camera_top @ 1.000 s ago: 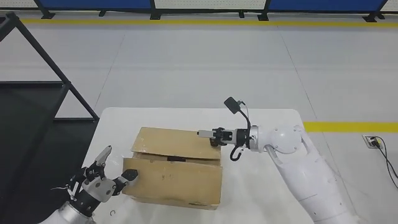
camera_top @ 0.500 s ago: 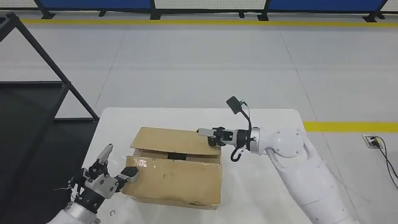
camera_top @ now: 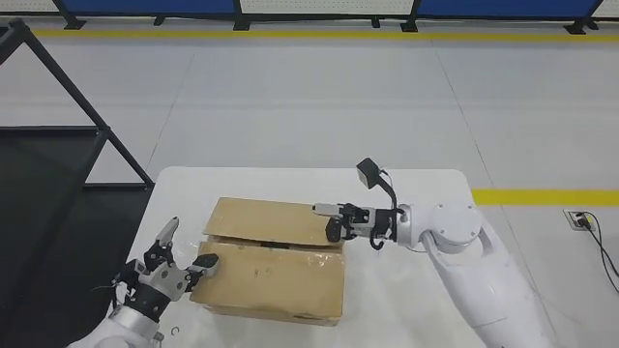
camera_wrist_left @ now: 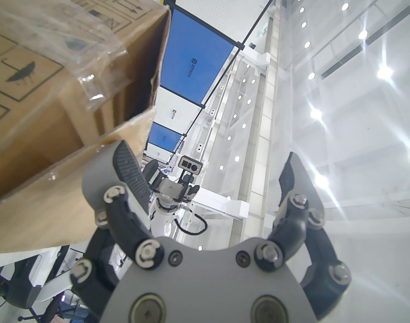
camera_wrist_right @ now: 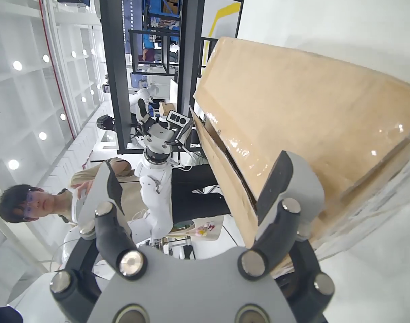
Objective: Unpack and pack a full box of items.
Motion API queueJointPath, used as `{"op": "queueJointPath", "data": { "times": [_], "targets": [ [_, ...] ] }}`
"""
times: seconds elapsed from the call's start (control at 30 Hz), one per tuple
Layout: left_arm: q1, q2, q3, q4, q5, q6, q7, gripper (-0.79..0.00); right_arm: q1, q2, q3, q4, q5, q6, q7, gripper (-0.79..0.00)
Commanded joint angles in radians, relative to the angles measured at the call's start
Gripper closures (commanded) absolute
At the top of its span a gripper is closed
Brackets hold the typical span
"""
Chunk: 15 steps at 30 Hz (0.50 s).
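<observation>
Cardboard box [camera_top: 271,275]: black umbrella pictogram [camera_wrist_left: 21,70]; left tool [camera_wrist_left: 208,164], right tool [camera_wrist_right: 195,173] spread.

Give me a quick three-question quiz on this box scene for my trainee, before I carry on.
1. True or false: the brown cardboard box stands on the white table.
2. The right gripper has its fingers: A open, B shut on a flap, C shut on tape.
3. Counting the left gripper too, how many grippers are shut?
Key: 1 true; 2 A; 3 zero.
</observation>
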Motion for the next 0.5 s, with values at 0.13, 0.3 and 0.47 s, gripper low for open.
{"op": "queueJointPath", "data": {
  "times": [0.13, 0.3, 0.47],
  "targets": [
    [-0.007, -0.003, 0.000, 0.003, -0.017, 0.004, 0.010, -0.785, -0.027, 0.004, -0.012, -0.030, 0.023, 0.045, 0.013, -0.785],
    [-0.014, -0.006, 0.001, 0.011, -0.027, 0.003, 0.022, -0.785, -0.048, 0.007, -0.021, -0.057, 0.026, 0.059, -0.007, -0.785],
    [-0.022, -0.007, 0.006, 0.022, -0.028, 0.008, 0.020, -0.785, -0.081, 0.007, -0.011, -0.096, 0.048, 0.043, -0.102, -0.785]
  ]
}}
